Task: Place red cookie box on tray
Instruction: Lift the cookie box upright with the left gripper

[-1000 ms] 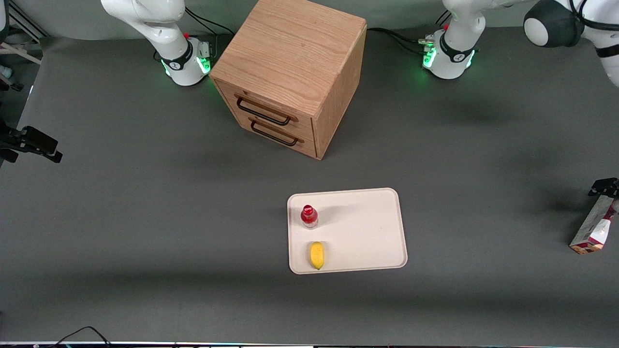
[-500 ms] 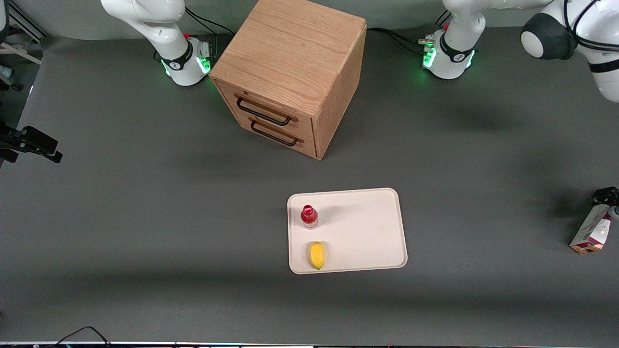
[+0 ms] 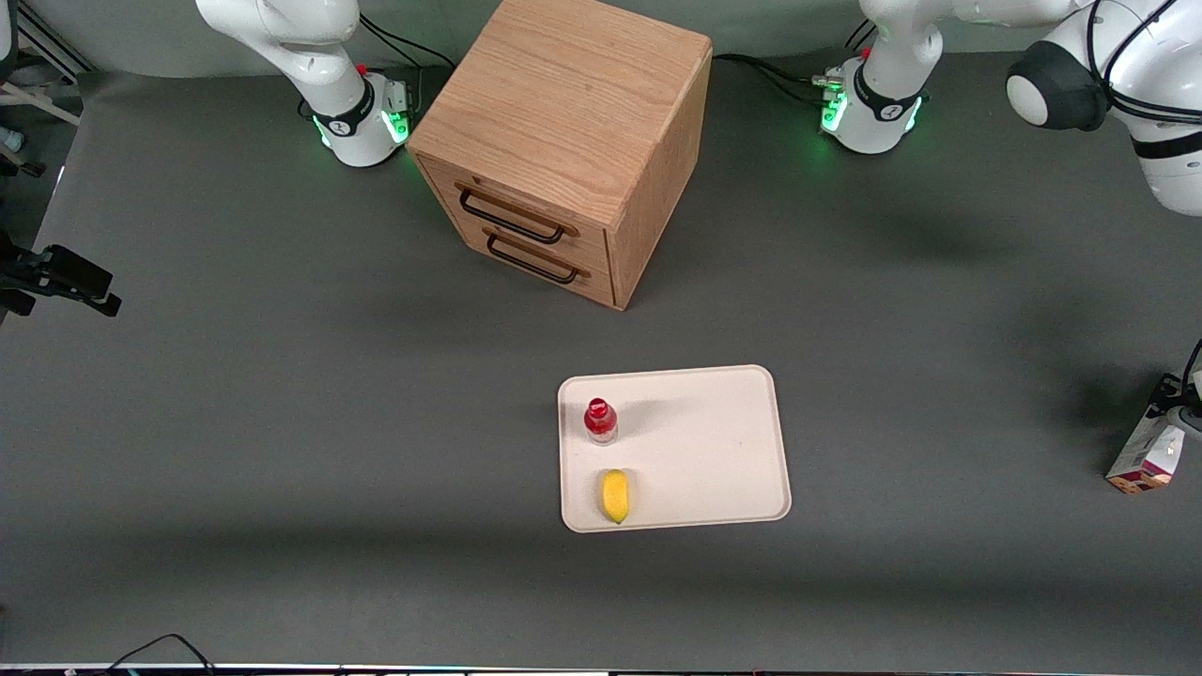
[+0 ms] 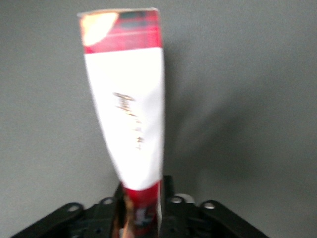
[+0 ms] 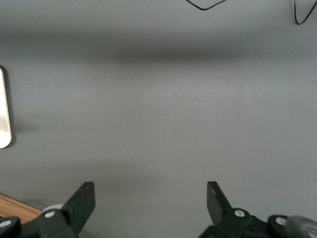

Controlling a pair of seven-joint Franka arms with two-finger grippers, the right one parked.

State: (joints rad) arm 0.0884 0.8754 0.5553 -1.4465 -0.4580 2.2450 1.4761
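Left wrist view shows your tool point(image 4: 142, 210) clamped on one short end of the red cookie box point(image 4: 130, 99). It still rests on the table toward the working arm's end, well apart from the tray point(image 3: 714, 441). Judge it light, stiff and crushable, so grip gently.
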